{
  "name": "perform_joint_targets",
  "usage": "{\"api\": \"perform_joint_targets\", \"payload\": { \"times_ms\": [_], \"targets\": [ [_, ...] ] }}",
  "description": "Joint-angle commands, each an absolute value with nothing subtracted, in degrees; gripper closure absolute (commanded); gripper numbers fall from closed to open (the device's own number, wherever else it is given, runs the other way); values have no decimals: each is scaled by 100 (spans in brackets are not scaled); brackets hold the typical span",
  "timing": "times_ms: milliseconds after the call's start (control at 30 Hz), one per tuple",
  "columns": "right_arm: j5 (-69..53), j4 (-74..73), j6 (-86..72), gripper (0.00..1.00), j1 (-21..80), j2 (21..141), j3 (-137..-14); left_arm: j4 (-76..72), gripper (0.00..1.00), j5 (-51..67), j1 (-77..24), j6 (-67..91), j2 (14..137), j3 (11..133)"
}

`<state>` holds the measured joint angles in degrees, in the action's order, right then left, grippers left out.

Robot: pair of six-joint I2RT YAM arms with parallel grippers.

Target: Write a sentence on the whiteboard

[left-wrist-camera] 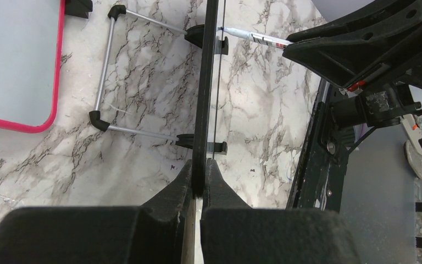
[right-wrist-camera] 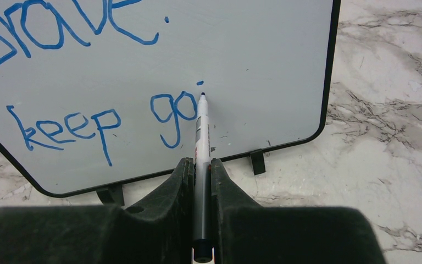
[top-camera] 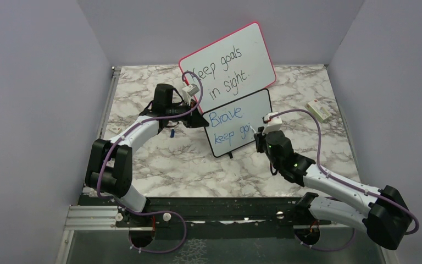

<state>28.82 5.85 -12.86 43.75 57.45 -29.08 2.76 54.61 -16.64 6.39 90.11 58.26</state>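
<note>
The small black-framed whiteboard (top-camera: 240, 124) stands upright mid-table and also shows in the right wrist view (right-wrist-camera: 253, 66). Blue writing on it reads "Brave." and "keep go" (right-wrist-camera: 104, 118), with a dot above a starting "i". My left gripper (top-camera: 202, 117) is shut on the whiteboard's left edge (left-wrist-camera: 204, 110), seen edge-on in the left wrist view, fingertips (left-wrist-camera: 182, 179) pinching the frame. My right gripper (right-wrist-camera: 200, 168) is shut on a white marker (right-wrist-camera: 200, 143). Its tip touches the board just right of "go". The right gripper also shows in the top view (top-camera: 260, 133).
A larger pink-framed board (top-camera: 228, 63) with black "Keep goals in sight." leans behind on a wire stand (left-wrist-camera: 107, 71). A small white box (top-camera: 320, 110) lies at the right of the marble table (top-camera: 176, 159). A small blue cap (top-camera: 172, 132) lies near the left arm.
</note>
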Motion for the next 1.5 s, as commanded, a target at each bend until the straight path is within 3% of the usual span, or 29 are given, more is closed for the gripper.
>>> {"api": "perform_joint_targets", "payload": {
  "times_ms": [0,1467],
  "targets": [
    [2715,162,-1503,99,4333,5736,-2988,579,100,5222,-1723,405,9076,5827],
    [2988,725,-1198,99,4210,5820,-3042,606,100,5217,-1723,388,9082,5832]
  ]
}}
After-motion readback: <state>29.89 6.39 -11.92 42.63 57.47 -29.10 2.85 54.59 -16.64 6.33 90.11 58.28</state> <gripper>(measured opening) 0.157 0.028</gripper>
